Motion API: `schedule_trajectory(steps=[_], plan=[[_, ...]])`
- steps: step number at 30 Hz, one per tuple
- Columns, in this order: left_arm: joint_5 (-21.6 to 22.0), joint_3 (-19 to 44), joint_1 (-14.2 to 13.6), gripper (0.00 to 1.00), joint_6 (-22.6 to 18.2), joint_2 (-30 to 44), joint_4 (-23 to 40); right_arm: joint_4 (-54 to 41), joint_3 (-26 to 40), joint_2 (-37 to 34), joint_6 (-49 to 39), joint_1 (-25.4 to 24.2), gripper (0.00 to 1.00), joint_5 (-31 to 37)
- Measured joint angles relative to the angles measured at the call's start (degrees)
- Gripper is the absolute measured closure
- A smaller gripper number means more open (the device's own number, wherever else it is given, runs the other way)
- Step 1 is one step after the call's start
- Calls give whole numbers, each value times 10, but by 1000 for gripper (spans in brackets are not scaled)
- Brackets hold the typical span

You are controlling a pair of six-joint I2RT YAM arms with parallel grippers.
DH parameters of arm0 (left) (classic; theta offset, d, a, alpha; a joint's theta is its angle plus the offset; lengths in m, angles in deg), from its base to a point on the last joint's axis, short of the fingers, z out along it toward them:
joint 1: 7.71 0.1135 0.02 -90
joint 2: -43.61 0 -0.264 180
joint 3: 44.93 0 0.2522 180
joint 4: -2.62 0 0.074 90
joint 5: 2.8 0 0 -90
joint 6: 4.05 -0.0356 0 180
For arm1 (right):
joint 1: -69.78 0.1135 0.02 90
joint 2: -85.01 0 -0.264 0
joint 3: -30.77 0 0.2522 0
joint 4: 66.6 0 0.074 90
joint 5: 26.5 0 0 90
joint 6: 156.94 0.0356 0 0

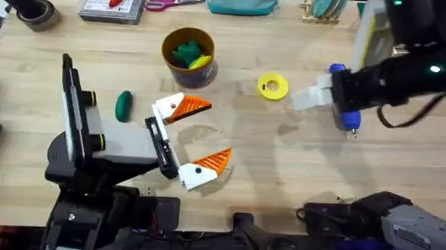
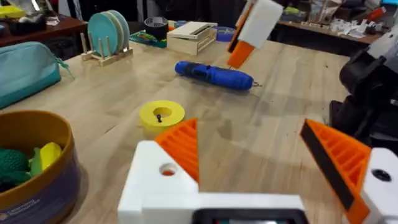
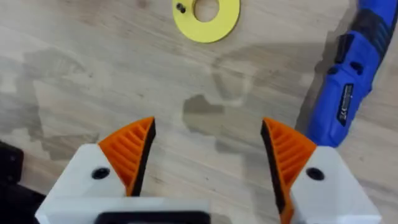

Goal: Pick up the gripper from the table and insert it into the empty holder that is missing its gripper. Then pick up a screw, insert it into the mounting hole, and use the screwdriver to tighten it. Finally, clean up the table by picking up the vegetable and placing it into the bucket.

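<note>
While the big wooden table [image 1: 404,161] waits, the right gripper [image 3: 208,155] hangs with fingers wide apart beside the blue tube-shaped screwdriver [image 1: 345,108], probably to grab a screw from the yellow ring. The left gripper [image 1: 200,133] rests open too. The small shiny dark green vegetable [image 1: 124,105] lies near the round yellow-rimmed bucket [image 1: 188,56].

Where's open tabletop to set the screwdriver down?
Bare wood lies right of the left gripper, below the yellow ring and screwdriver. It is crowded around the bucket, the vegetable and along the table's far edge.
</note>
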Motion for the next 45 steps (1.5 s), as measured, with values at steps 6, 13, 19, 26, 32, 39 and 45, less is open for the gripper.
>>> schedule_trajectory(steps=[6,13,19,26,32,39,45], plan=[[0,0,0,15,0,0,0,33,0,-49,3,26,7,0],[0,0,0,15,0,0,0,57,0,-80,5,55,7,0],[0,0,0,15,0,0,0,79,0,-93,11,90,6,0],[0,0,0,15,0,0,0,102,0,-111,33,114,7,20],[0,0,0,15,0,0,0,123,0,-133,44,119,7,32],[0,0,0,15,0,0,0,165,0,-164,52,119,7,54],[0,0,0,15,0,0,0,205,0,-190,55,119,7,59]])
